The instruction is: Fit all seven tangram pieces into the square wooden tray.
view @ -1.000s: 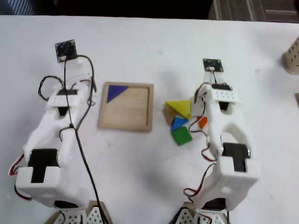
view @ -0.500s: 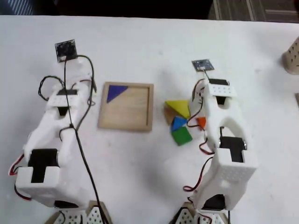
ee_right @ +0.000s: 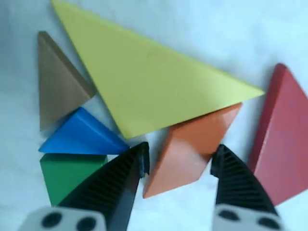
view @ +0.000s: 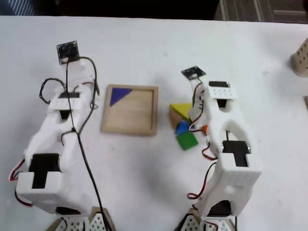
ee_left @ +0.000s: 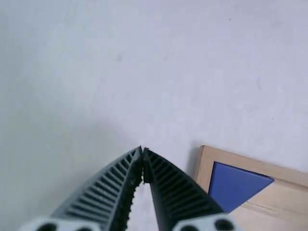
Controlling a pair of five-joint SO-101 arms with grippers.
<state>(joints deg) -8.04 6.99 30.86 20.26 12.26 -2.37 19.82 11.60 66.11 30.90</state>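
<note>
The square wooden tray [view: 137, 120] lies mid-table with a dark blue triangle [view: 119, 95] in its far left corner; the tray corner [ee_left: 204, 156] and that triangle [ee_left: 236, 185] also appear in the left wrist view. To its right lie the loose pieces: yellow triangle [ee_right: 149, 94], brown triangle [ee_right: 55, 84], blue triangle [ee_right: 82, 137], green piece [ee_right: 65, 173], orange parallelogram [ee_right: 190, 154], red triangle [ee_right: 281, 139]. My right gripper [ee_right: 180, 159] is open, its fingers on either side of the orange parallelogram. My left gripper [ee_left: 143, 156] is shut and empty over bare table left of the tray.
A beige round container with holes stands at the table's right edge. Loose black cables [view: 82, 120] run along the left arm, near the tray's left side. Open white table surrounds the tray.
The right arm's wrist has swung left toward the pile of pieces, covering more of the orange and yellow pieces in the high view. The left arm has not moved.
</note>
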